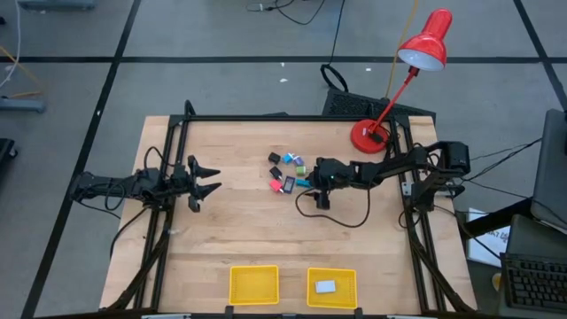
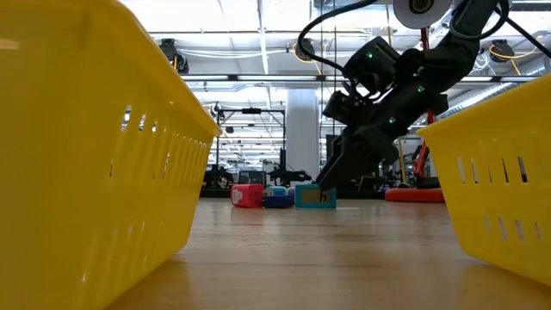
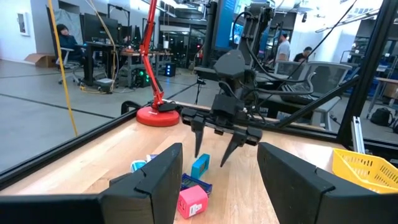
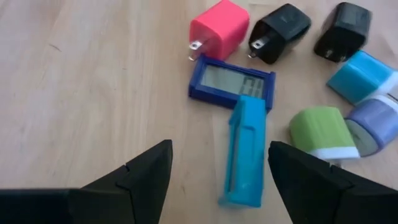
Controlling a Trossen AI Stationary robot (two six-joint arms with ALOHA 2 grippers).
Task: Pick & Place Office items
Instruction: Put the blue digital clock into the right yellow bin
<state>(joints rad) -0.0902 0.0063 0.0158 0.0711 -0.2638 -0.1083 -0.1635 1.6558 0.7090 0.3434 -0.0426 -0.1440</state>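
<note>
We see the office items clustered on the wooden desk (image 1: 248, 221) near its far middle, all resting loose on the wood. The right pincer (image 4: 217, 168) hangs low over the near edge of that cluster with its 2 fingers spread wide, and a teal-blue bar (image 4: 245, 152) stands on its long edge between the fingertips, not gripped. We cannot tell whether either fingertip touches it.

Just beyond the bar lies a dark blue flat item with a grey screen (image 4: 233, 82), its near edge touching the bar's far end. A pink-red plug cube (image 4: 219, 28) sits beside the screen item, prongs pointing sideways. 2 black plug cubes (image 4: 281, 26) (image 4: 344, 23) lie next to it in a row. A light blue block (image 4: 362, 76), a green block with a white end (image 4: 323, 132) and a pale lilac-blue piece (image 4: 377, 124) crowd together on the other side of the bar.

From desk level we see the right pincer (image 2: 331, 176) tilted down, its tips just above the teal item (image 2: 315, 196), with the pink-red cube (image 2: 248, 195) nearby.

The left pincer (image 1: 211, 177) waits well apart at the left side of the desk, fingers wide and holding nothing.

2 yellow trays stand at the near edge: the left one (image 1: 253, 285), and the right one (image 1: 332, 273) with a white-silver item (image 1: 325, 286) lying in it. A red desk lamp (image 1: 372, 135) stands at the far right corner
</note>
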